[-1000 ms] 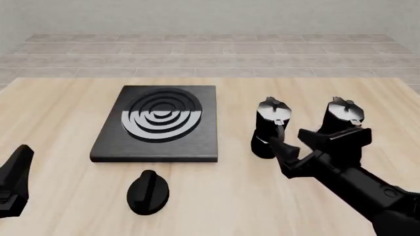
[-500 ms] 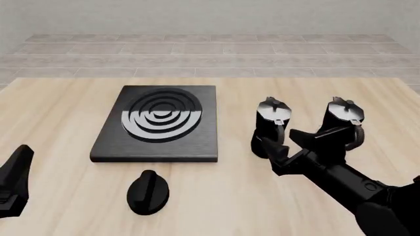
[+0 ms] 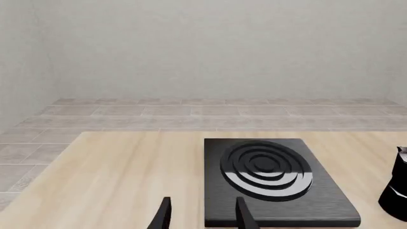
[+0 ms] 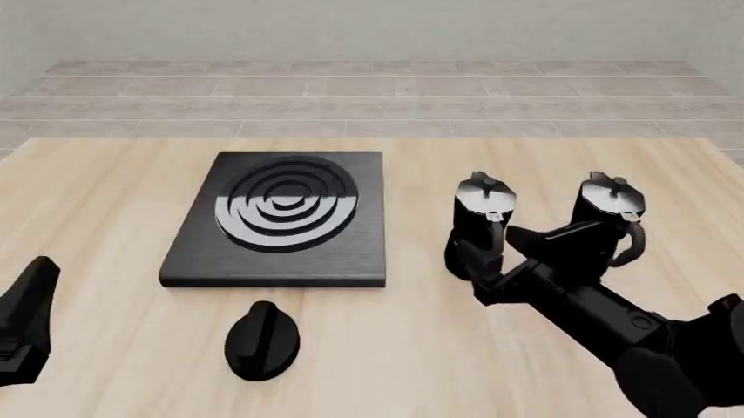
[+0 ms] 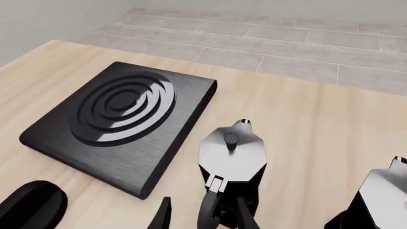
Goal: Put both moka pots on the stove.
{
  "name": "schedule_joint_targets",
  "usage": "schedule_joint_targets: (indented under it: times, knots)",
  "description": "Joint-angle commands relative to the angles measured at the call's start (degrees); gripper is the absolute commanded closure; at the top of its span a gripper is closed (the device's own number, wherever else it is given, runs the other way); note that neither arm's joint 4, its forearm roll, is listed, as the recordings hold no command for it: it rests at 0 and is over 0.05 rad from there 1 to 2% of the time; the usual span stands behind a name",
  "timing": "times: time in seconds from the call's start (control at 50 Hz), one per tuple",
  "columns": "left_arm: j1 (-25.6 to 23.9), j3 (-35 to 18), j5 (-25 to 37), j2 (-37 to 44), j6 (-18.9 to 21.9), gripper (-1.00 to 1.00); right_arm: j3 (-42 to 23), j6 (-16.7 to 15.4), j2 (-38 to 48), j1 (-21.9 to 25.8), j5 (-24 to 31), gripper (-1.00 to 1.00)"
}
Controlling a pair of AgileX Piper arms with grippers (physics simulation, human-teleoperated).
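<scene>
Stove: we see the stove (image 4: 279,221) lying flat on the worktop (image 4: 117,200), left of centre in the front view, its raised rings part silver, part black; nothing stands on it.

Moka pots: we count 2, both upright on the worktop to the right of the stove. The near moka pot (image 4: 479,225) stands closer to the stove, apart from its right edge; the far moka pot (image 4: 607,216) stands further right, with a clear gap between the 2.

Oval knob: the black oval knob (image 4: 263,340) lies on the worktop in front of the stove's near edge, apart from it.

Right gripper: we find the right gripper (image 4: 525,250) low over the worktop, in front of the 2 pots and close to the near pot's handle. Its fingers are spread. In the right wrist view one fingertip (image 5: 164,215) is beside the curved handle (image 5: 210,212) and the other is right at it; we cannot tell whether either touches. It pinches nothing that we can see.

Left gripper: we see the left gripper (image 3: 200,215) at the near left corner of the worktop, well apart from the pots. In the left wrist view its 2 fingers stand parted with the stove's near left corner in view between them.
</scene>
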Motion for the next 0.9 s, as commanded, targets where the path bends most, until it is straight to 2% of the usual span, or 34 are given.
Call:
schedule_joint_targets:
  times: [0.02,0.32,0.34,0.42,0.56,0.7,0.76,0.82,0.9]
  knots:
    - [0.0,0.0,0.0,0.0,0.0,-1.0,-0.84,0.19,1.04,-0.06,-0.02,-1.0]
    - [0.0,0.0,0.0,0.0,0.0,-1.0,-1.58,0.71,3.97,-0.15,-1.54,-1.0]
    - [0.0,0.0,0.0,0.0,0.0,-1.0,-1.53,0.63,4.18,-0.63,-1.84,1.0]
    - [0.0,0.0,0.0,0.0,0.0,-1.0,-1.47,1.36,2.2,-0.42,-0.72,1.0]
    - [0.0,0.0,0.0,0.0,0.0,-1.0,-2.04,0.6,-2.17,-0.78,2.32,1.0]
    - [0.0,0.0,0.0,0.0,0.0,-1.0,-2.02,-0.42,-2.37,-1.42,1.87,1.0]
    - [0.0,0.0,0.0,0.0,0.0,-1.0,-1.75,-2.58,-4.67,-1.77,1.82,1.0]
    - [0.0,0.0,0.0,0.0,0.0,-1.0,-2.6,-3.06,-6.49,-2.25,3.06,1.0]
    - [0.0,0.0,0.0,0.0,0.0,-1.0,-3.12,-5.38,-9.27,-1.76,3.48,1.0]
